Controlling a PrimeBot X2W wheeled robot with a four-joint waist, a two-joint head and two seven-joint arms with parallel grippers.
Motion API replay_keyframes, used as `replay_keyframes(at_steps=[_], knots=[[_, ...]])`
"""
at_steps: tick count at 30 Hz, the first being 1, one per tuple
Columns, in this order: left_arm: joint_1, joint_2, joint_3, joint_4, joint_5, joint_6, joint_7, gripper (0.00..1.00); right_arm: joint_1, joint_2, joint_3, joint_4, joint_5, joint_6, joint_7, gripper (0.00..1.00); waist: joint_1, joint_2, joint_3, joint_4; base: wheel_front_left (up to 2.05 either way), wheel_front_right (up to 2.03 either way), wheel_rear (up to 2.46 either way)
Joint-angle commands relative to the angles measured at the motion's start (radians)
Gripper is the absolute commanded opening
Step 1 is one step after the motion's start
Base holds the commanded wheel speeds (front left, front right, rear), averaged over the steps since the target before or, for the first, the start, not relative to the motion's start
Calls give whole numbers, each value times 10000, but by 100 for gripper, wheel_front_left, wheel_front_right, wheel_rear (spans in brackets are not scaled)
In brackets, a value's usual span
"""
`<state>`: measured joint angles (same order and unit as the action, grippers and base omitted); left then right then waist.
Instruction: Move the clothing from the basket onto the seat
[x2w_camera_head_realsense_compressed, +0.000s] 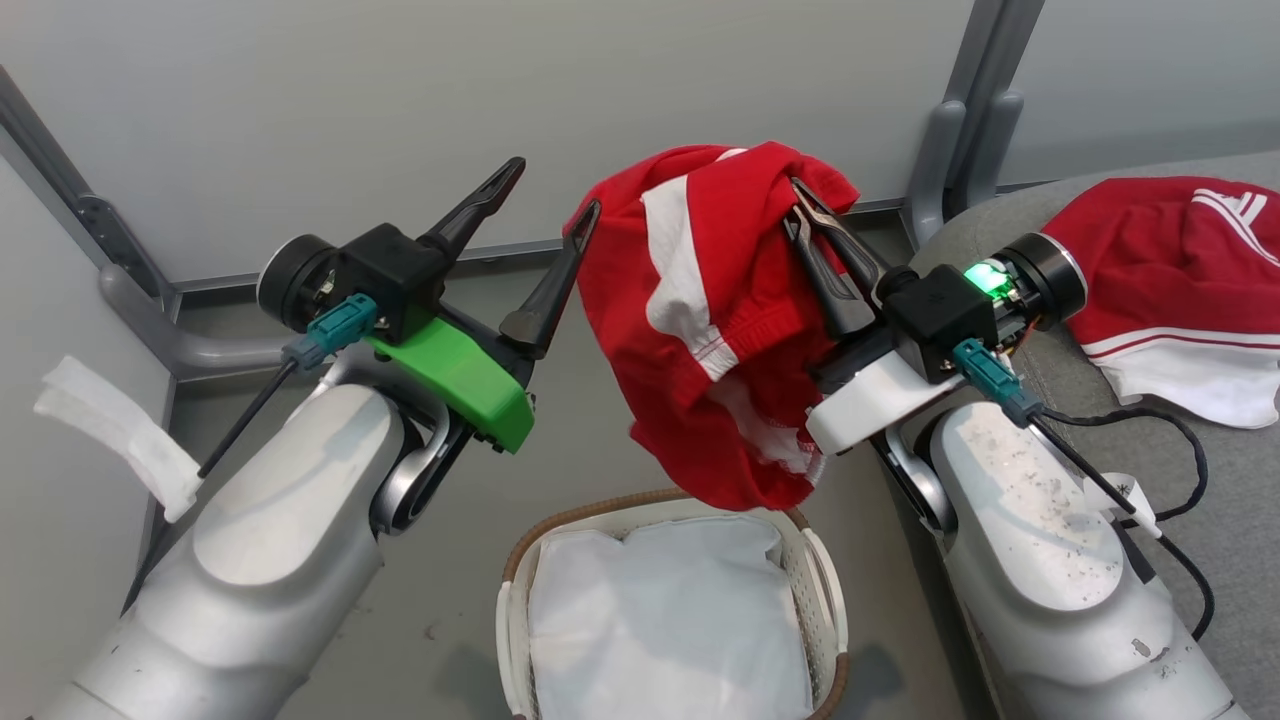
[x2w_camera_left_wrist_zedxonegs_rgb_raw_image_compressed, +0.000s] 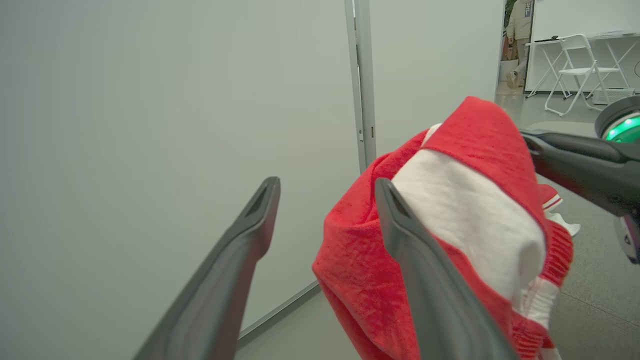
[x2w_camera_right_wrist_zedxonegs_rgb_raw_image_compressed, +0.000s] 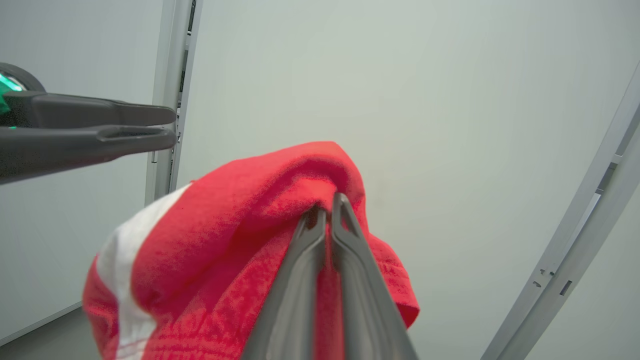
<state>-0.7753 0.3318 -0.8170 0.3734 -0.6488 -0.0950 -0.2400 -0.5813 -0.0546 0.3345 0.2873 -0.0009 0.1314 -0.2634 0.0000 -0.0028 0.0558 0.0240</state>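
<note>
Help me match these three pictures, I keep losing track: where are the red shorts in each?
Head view: red shorts at centre, hanging above the basket.
Left wrist view: shorts right of centre, running down to the bottom edge.
Right wrist view: shorts lower centre-left.
Shared landmark: the right gripper, pinching the shorts' top fold.

No text, number or brand can be read. The jersey (x2w_camera_head_realsense_compressed: 1170, 280), just right of the right gripper (x2w_camera_head_realsense_compressed: 793, 198), shows three slanted white stripes; a faint mark on that gripper's black housing (x2w_camera_head_realsense_compressed: 940, 305) is illegible.
</note>
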Motion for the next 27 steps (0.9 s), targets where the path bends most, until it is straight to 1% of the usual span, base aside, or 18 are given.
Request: replay_keyframes(at_steps=[1,8,15,22,27], knots=[[220,104,108,29,-106,85,-87,100,161,-17,-74,-62,-68,-14,-21,0,0,28,-4,-7,0,0,0],[933,262,586,-94,-33,258,-244,100,338,-16,-495,-196,-190,-14,-21,0,0,28,9,-120,0,0,0],[2095,-28,1041,-525,298,309,-252,100,550,-64,-948,-306,-269,-14,-21,0,0,28,200,-577,0,0,0],[2959,-621,1304,-579,947,78,-245,100,547,-140,-1267,-453,-328,-14,-21,0,0,28,649,-1432,0,0,0],[2933,-953,1308,-466,1434,-100,-245,100,507,-184,-1492,-609,-376,-14,-21,0,0,28,1073,-2388,0,0,0]])
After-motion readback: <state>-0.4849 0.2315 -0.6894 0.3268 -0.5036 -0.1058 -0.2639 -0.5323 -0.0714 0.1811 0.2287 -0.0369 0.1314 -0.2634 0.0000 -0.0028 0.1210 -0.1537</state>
